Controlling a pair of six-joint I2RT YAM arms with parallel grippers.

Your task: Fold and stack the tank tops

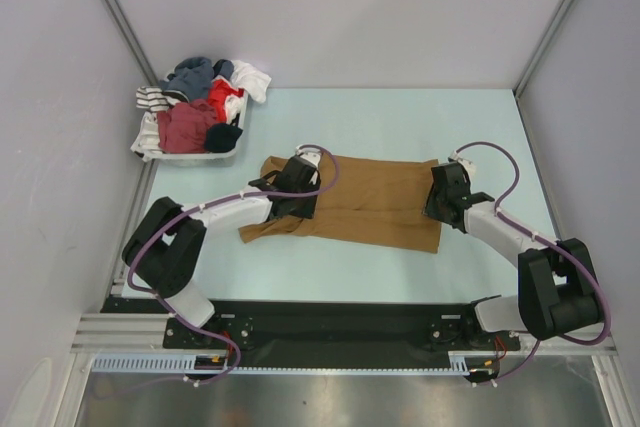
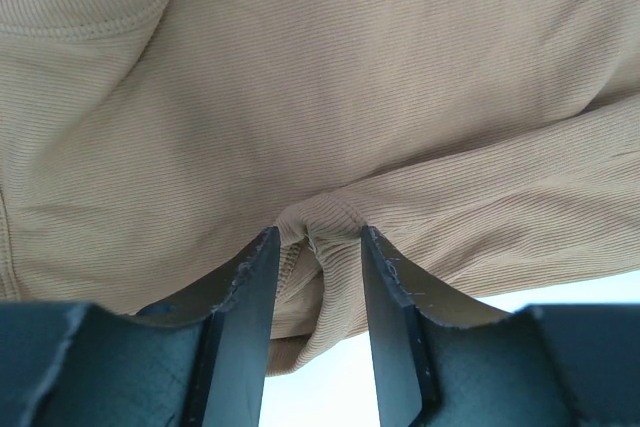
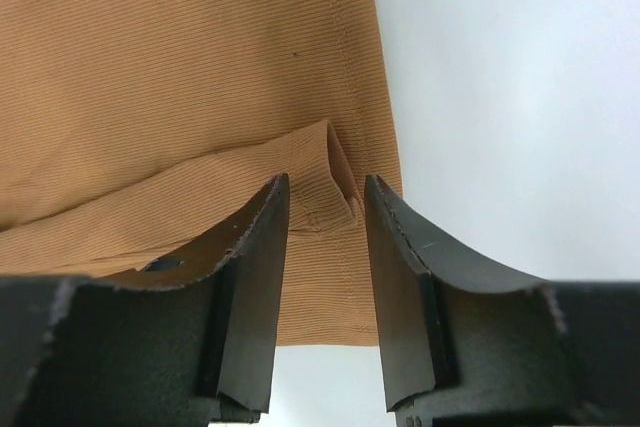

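Tan tank top (image 1: 372, 203) spread flat on table (image 1: 400, 117), right of and nearer than the clothes basket (image 1: 200, 157). Left gripper (image 2: 318, 237) is part open around a raised fold at the end toward the basket. Right gripper (image 3: 327, 185) is part open around a ridge at the hem edge farthest from the basket.

No text, label or number could be read on the tan tank top (image 1: 370, 202); the heaped clothes (image 1: 190, 122) looked too small to tell.
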